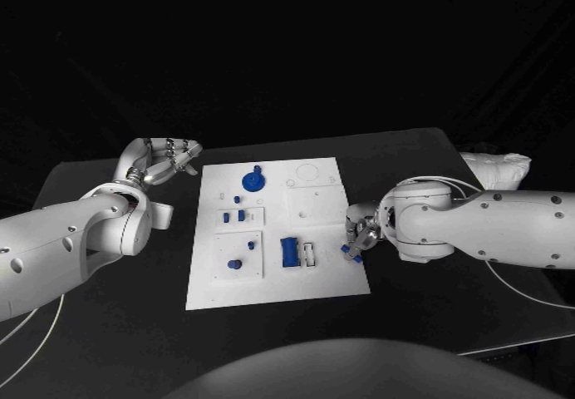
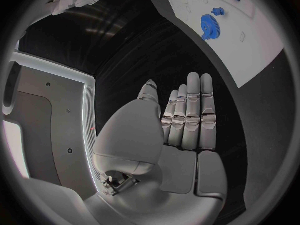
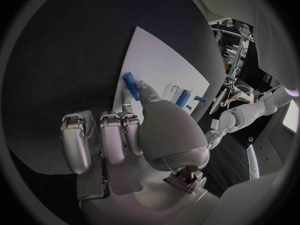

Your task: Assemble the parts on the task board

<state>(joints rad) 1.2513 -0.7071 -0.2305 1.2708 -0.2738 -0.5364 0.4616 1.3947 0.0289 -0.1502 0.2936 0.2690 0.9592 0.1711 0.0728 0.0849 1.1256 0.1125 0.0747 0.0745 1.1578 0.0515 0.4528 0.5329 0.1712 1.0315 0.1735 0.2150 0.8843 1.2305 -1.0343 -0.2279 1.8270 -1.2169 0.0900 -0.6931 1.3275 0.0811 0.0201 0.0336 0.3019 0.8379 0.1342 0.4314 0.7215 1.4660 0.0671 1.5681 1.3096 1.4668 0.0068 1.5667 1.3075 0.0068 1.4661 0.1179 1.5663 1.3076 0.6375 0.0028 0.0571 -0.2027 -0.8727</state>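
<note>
The white task board (image 1: 317, 278) lies mid-table. On it are a blue gear (image 1: 253, 180), two small blue blocks (image 1: 225, 217), a larger blue block (image 1: 289, 252) and a round blue piece (image 1: 235, 264). My right hand (image 1: 362, 233) hovers at the board's right edge and pinches a small blue peg (image 3: 130, 85) between thumb and finger; the peg is held roughly level. My left hand (image 1: 170, 156) is off the board's far left corner, fingers close together, holding nothing. The gear (image 2: 209, 26) also shows beyond the left hand.
Black table (image 1: 120, 316) surrounds the board on all sides. A white slotted holder (image 1: 312, 254) sits beside the larger blue block. My right forearm (image 1: 503, 229) lies across the table's right side, my left forearm (image 1: 60, 241) across its left.
</note>
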